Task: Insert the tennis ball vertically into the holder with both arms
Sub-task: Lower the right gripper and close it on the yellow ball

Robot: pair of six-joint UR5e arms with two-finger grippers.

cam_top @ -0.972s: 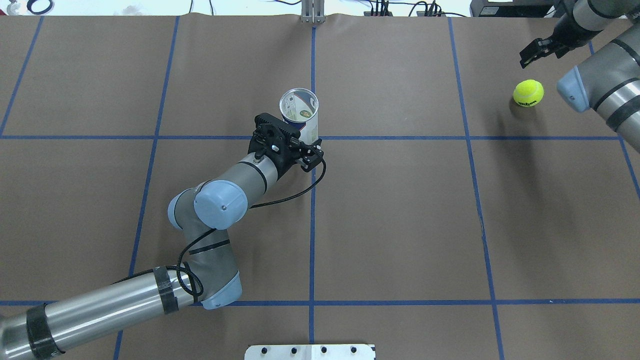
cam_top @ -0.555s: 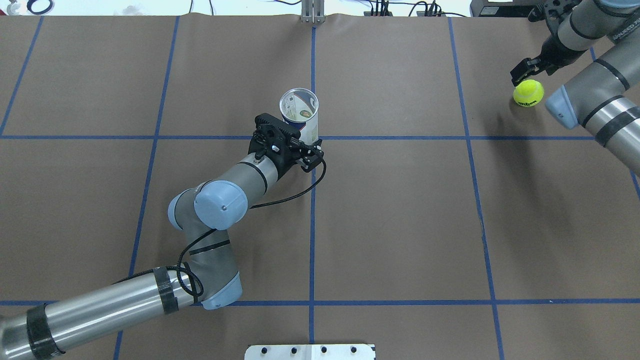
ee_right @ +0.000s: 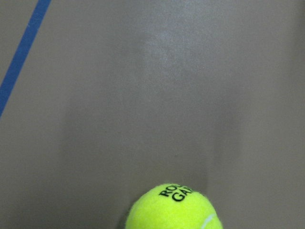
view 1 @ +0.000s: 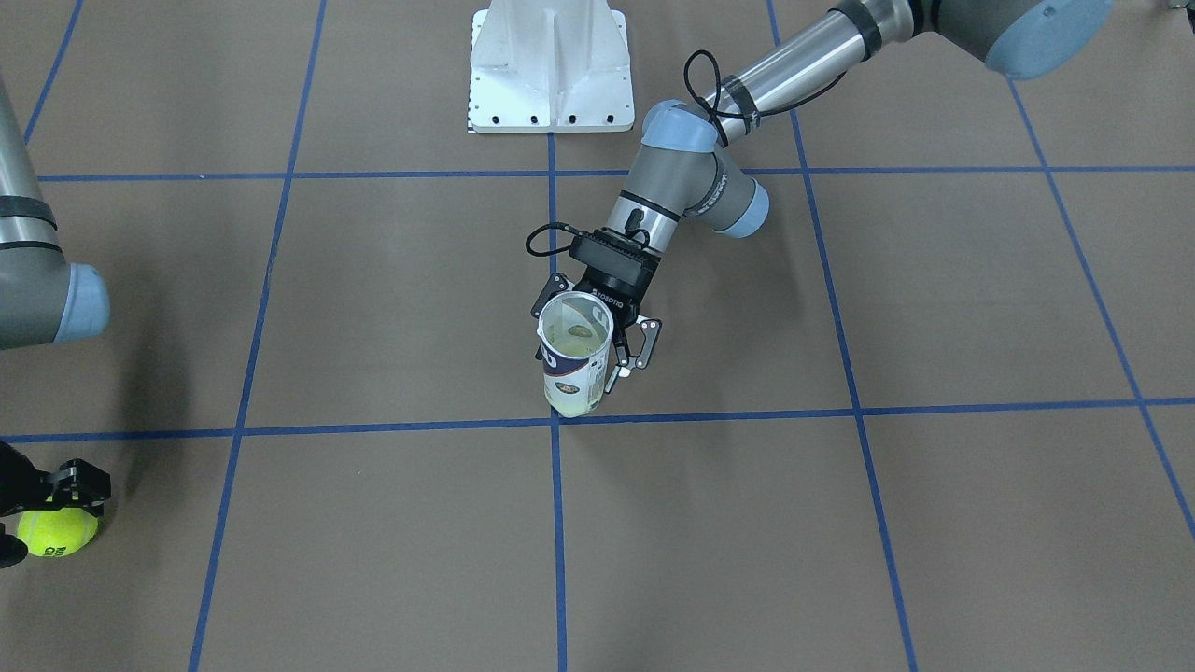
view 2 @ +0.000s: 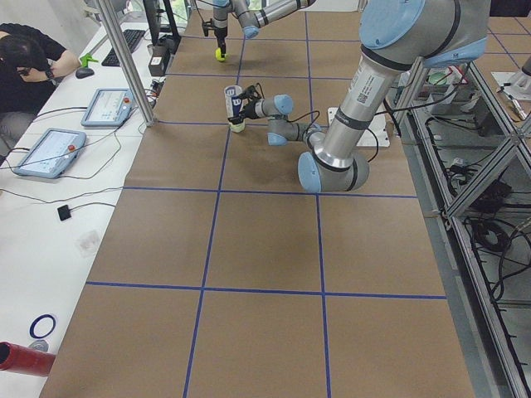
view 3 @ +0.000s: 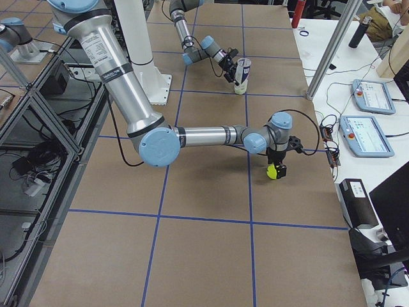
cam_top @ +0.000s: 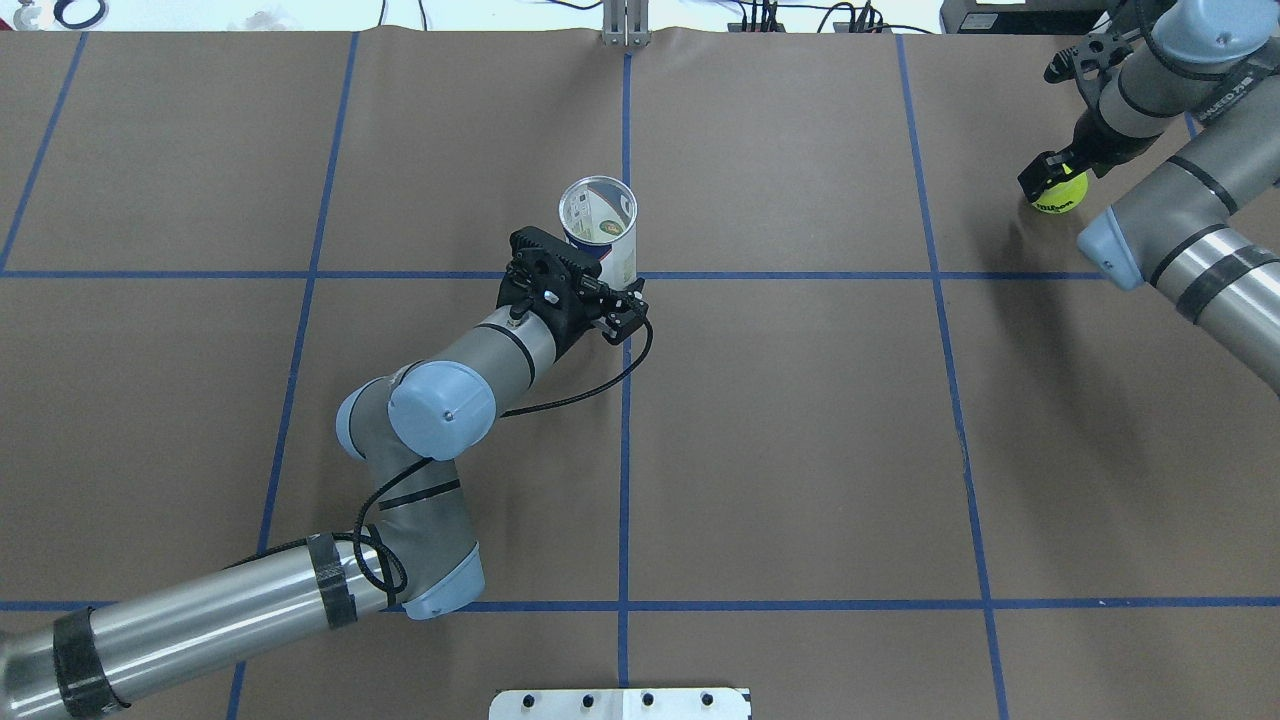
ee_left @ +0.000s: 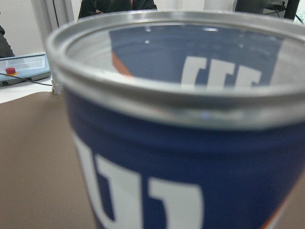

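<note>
The holder (cam_top: pixel 600 235) stands upright at the table's middle with its open mouth up, and a yellow-green tint shows at its bottom in the front view (view 1: pixel 576 359). My left gripper (view 1: pixel 593 350) is open around the holder, with a finger on each side. The can's navy label fills the left wrist view (ee_left: pixel 167 157). The tennis ball (cam_top: pixel 1062 195) lies on the table at the far right. My right gripper (cam_top: pixel 1048 182) is down over the ball, open, with its fingers (view 1: pixel 79 485) straddling the ball (view 1: pixel 58 537). The ball sits at the bottom edge of the right wrist view (ee_right: pixel 174 210).
The white base plate (view 1: pixel 549 65) stands at the robot's side of the table. Blue tape lines divide the brown table (cam_top: pixel 800 420) into squares. Operator tablets (view 3: pixel 370 96) lie on a side bench beyond the far edge. A seated person (view 2: pixel 25 50) is near them.
My right gripper has come down from the ball's far side onto the ball, and its forearm has swung inward. The left arm and the holder have not moved.
</note>
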